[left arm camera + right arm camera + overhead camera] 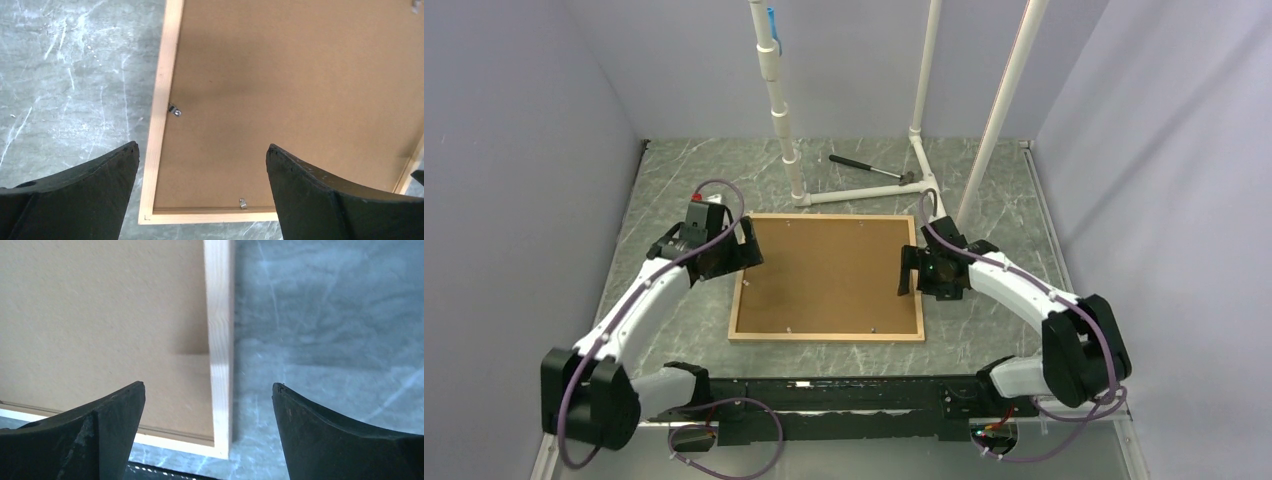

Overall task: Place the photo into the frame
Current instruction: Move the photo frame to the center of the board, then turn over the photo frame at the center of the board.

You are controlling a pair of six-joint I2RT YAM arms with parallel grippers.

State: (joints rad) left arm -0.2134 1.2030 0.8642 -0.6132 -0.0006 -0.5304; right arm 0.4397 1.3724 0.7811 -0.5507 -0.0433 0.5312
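On the grey marbled table [684,190], towards the back, stands a white pipe stand [864,192]; before it, in the middle of the table, the frame [824,336] lies flat with its back up, its narrow light-wood borders enclosing a brown board [829,275] that fills the whole opening. Whether the photo lies beneath the board cannot be told. The two arms reach in from either side. The left gripper [742,250] is at the frame's left edge with its jaws spread wide and nothing between them but the border below: one finger over the table, the other over the board. The right gripper [911,272] is at the right edge, likewise released and holding nothing, and straddles that border in the same way. A dark-handled tool [864,167] lies far back by the stand, well apart from the frame. Smallest are the metal clips: one [173,110] on the left border, others [243,203] on the near and far borders, all lying over the board's edge.
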